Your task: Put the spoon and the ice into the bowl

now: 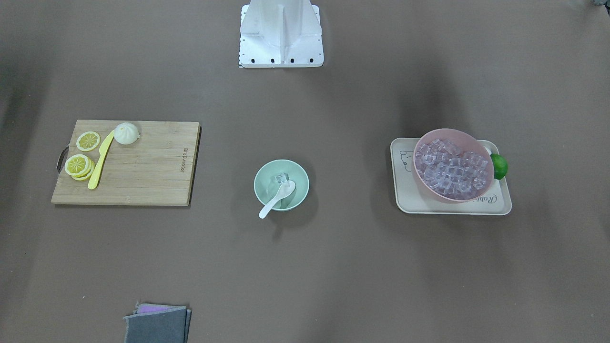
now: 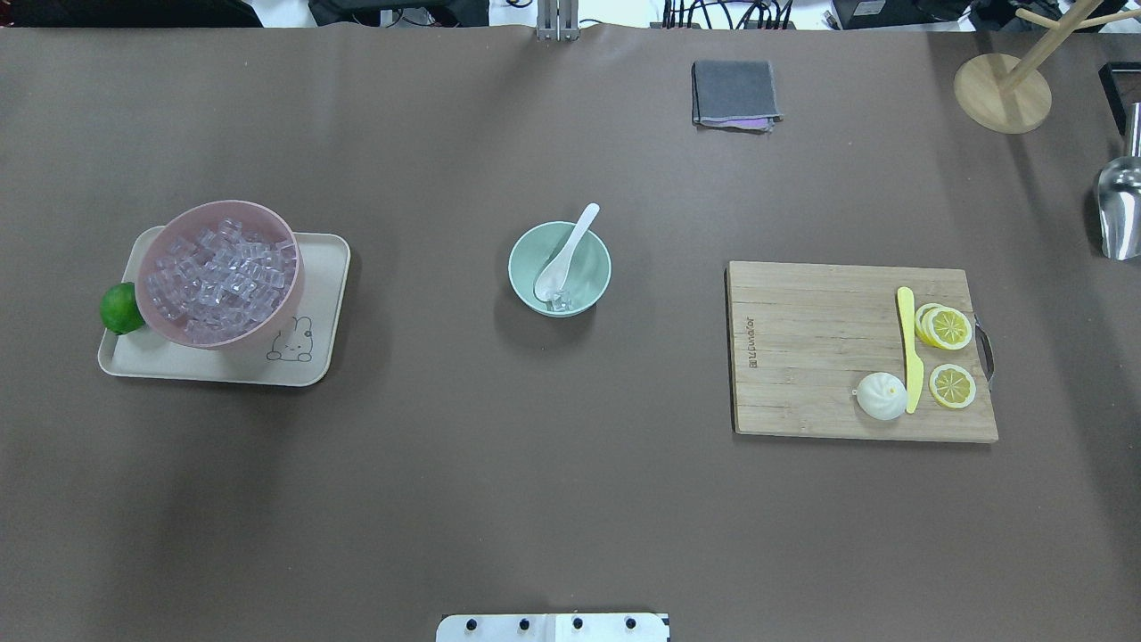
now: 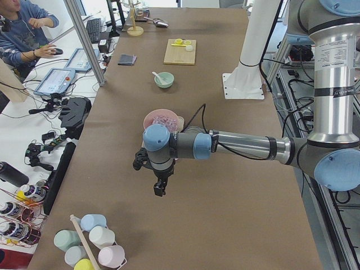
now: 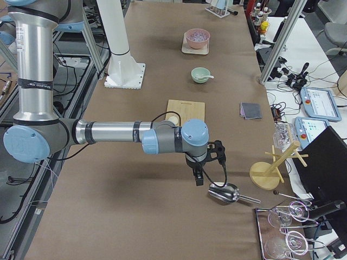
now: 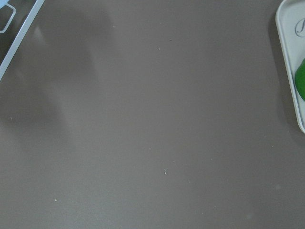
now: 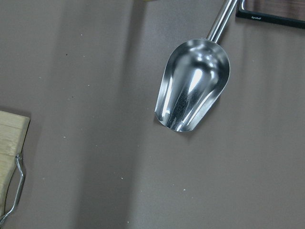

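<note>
The brown desk runs long under both arms. The left arm reaches out low past the tray at its end of the desk, and the right arm hangs over a metal scoop at the other end. From where either one shows, I cannot tell whether its jaws are apart or together.

The board lies on the robot's right. A pink bowl heaped with cubes sits on the tray.

At mid-desk stands the bowl. The spoon lies in it, scoop down inside. Its handle leans over the far rim and points away from the robot, slanting to its right. One ice cube sits in the bowl just beside the scoop, on the robot's side.
</note>
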`<state>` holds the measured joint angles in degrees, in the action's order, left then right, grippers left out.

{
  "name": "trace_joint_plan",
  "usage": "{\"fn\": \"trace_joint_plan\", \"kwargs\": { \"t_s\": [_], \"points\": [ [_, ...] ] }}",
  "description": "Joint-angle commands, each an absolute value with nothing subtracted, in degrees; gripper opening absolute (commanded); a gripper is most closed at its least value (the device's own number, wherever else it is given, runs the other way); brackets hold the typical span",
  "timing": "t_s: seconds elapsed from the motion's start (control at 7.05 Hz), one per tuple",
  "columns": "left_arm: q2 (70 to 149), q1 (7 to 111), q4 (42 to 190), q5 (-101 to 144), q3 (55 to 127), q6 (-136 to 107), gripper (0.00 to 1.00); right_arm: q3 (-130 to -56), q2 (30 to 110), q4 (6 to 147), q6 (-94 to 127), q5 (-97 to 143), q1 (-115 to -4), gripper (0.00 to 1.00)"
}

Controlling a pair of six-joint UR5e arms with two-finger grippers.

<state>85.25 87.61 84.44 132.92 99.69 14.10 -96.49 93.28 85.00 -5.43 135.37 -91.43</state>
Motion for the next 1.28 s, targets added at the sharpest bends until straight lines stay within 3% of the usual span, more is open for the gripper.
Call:
{"fn": "trace_joint_plan", "kwargs": {
  "t_s": [0.0,1.13],
  "points": [
    [85.08,88.59,84.20,133.07,99.15,14.24,0.98,-96.68,92.99,84.99,-5.01,135.26,-90.79,1.00],
    [85.08,89.03,86.47,132.72,95.01,14.33,0.98,-96.24,92.11,84.73,-4.92,135.35,-90.70,1.00]
  ]
}}
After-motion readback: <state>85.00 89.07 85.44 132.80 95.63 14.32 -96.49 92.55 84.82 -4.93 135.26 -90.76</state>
